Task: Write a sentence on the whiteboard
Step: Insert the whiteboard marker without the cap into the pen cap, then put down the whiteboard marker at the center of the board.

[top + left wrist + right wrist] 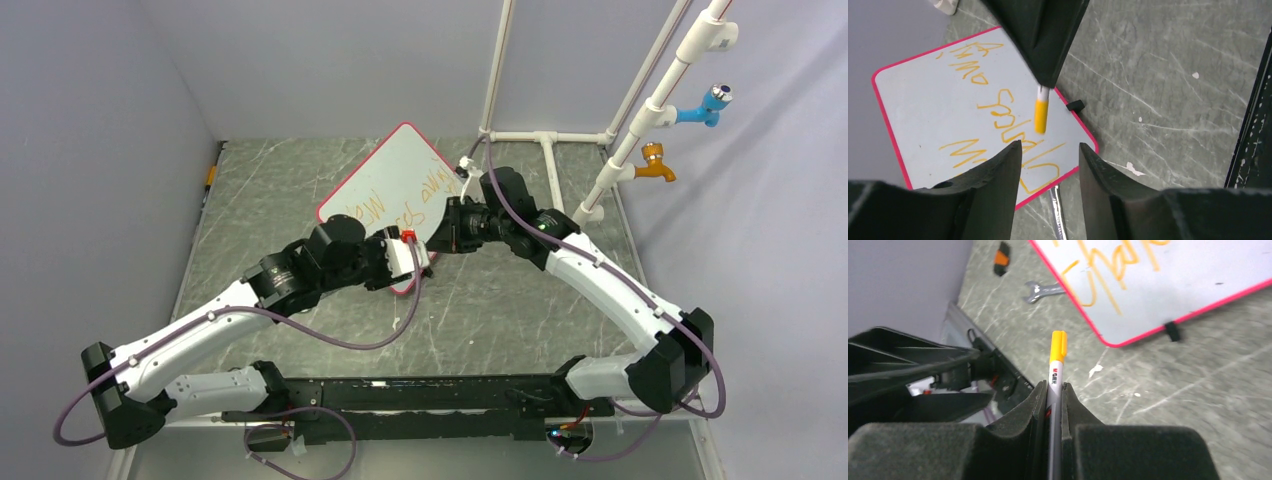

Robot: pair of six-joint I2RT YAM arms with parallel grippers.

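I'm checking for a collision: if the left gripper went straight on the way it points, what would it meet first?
Probably the orange-capped marker that the right gripper holds, cap end first. Depth is unclear, and the whiteboard lies behind it.

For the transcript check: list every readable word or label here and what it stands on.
"New chances away": the sentence, orange handwriting on the whiteboard; strokes loose, reading approximate.
"M": start of the label on the marker in the right pincer; remaining letters too blurred to read.
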